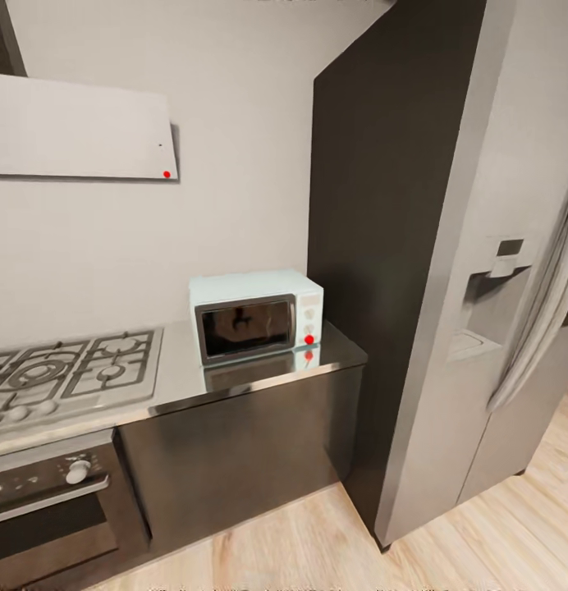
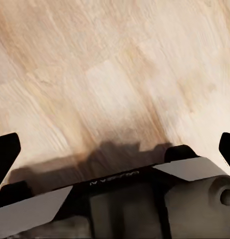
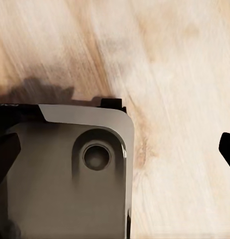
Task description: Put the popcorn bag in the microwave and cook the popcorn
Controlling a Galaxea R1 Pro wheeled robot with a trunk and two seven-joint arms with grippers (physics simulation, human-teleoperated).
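— What do you see closest to you right now?

— Under my arms I see only the wooden floor (image 2: 119, 59). In the left wrist view, the two dark fingertips (image 2: 5, 152) of the left gripper (image 2: 117, 149) stand at the opposite borders, far from each other, so this gripper is spread wide with nothing between. The right gripper (image 3: 117, 149) is the same, its fingertips (image 3: 227, 147) apart over pale planks, holding nothing. A grey part of the robot base (image 3: 70, 169) is below it.

— And further away?

— From the head view, dark cabinet fronts (image 1: 243, 460) come first, with the built-in oven (image 1: 54, 509) and its white knob to the left. Above them is the countertop (image 1: 185, 373), grey and shiny. The gas hob (image 1: 71, 369) takes its left part. The microwave (image 1: 255, 316) stands near the right end of the countertop, towards the back edge, close to the tall dark panel (image 1: 374, 246). Its door is closed and its front reflects in the steel.

— The popcorn bag?

— I cannot find it on the part of the countertop I see. Farthest right is the grey fridge (image 1: 497, 328), and a range hood (image 1: 79, 127) hangs on the wall.
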